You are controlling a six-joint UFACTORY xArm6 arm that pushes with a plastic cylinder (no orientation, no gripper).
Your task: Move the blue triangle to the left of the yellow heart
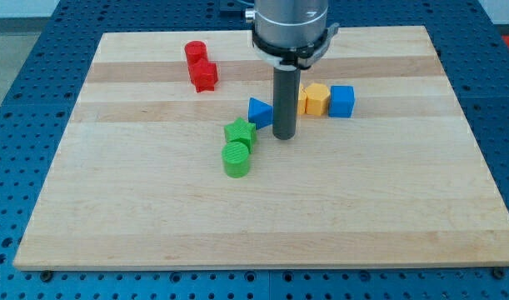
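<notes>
my tip (285, 136) is sitting bare, gripping nothing, just at 3 o'clock of the blue triangular block (259, 112) | blue triangle is lying at 9 o'clock of the yellow heart-shaped block (315, 100), rod standing between | green star block (240, 132) is lying at 7 o'clock of the triangle

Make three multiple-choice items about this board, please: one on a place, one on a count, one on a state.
1. Where is my tip?
A. just right of the blue triangle
B. on the red blocks
C. off the board

2. How many green blocks?
A. one
B. two
C. four

3. The green star and green cylinder are:
A. far apart
B. stacked
C. side by side, touching

Answers: 1 A, the rod's end stands beside the triangle's right edge. 2 B, only the star and cylinder are green. 3 C, no gap shows between them.
</notes>
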